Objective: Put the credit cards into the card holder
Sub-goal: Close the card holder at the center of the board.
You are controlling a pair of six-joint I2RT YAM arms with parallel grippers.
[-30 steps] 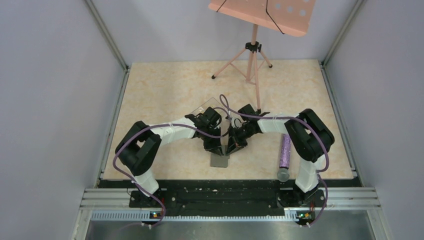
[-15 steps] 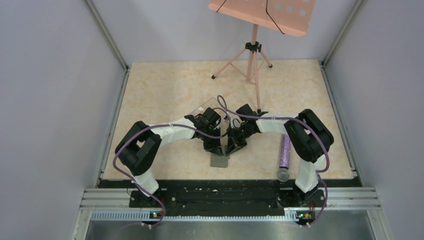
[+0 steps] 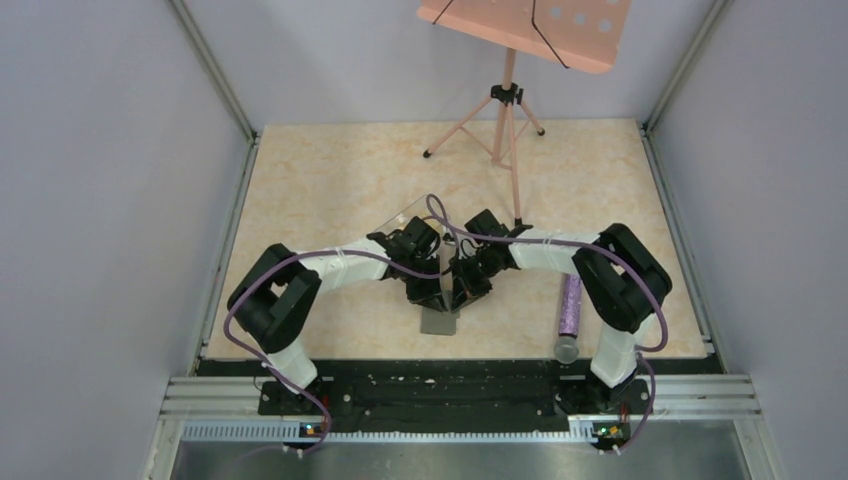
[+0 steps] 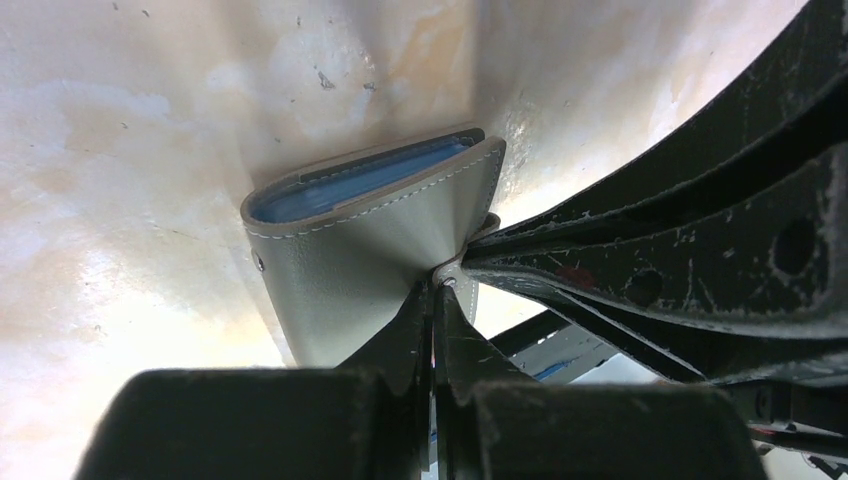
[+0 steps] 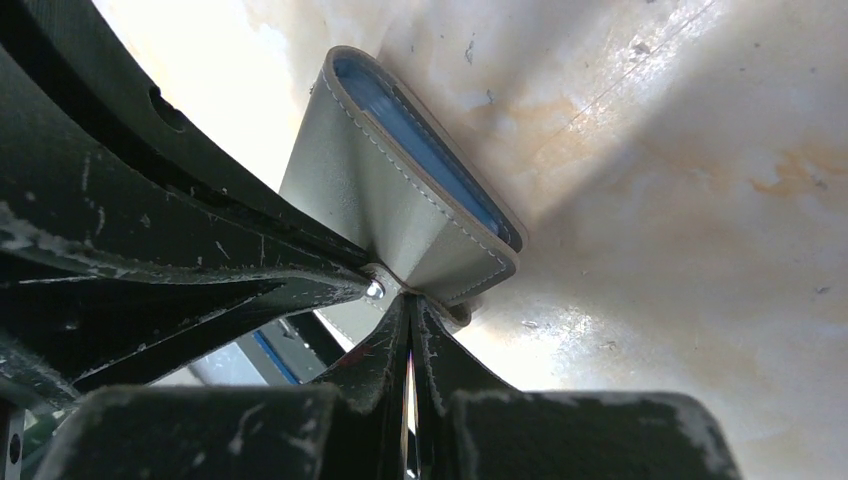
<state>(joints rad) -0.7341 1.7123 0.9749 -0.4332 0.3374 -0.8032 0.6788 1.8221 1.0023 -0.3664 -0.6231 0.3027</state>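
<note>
My left end effector (image 4: 435, 300) and right end effector (image 5: 405, 305), both closed tight, touch the flap of the card holder (image 4: 370, 250) on the counter (image 4: 120, 150). Blue plastic sleeves (image 4: 330, 190) sit inside.

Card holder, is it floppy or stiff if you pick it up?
Probably floppy: the card holder bows where the left gripper meets it. It may spring open, since the folded halves gape. Its flat shape shouldn't roll.

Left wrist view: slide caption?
Shut left tool and right tool meet at the grey card holder's edge; blue sleeves inside.
</note>
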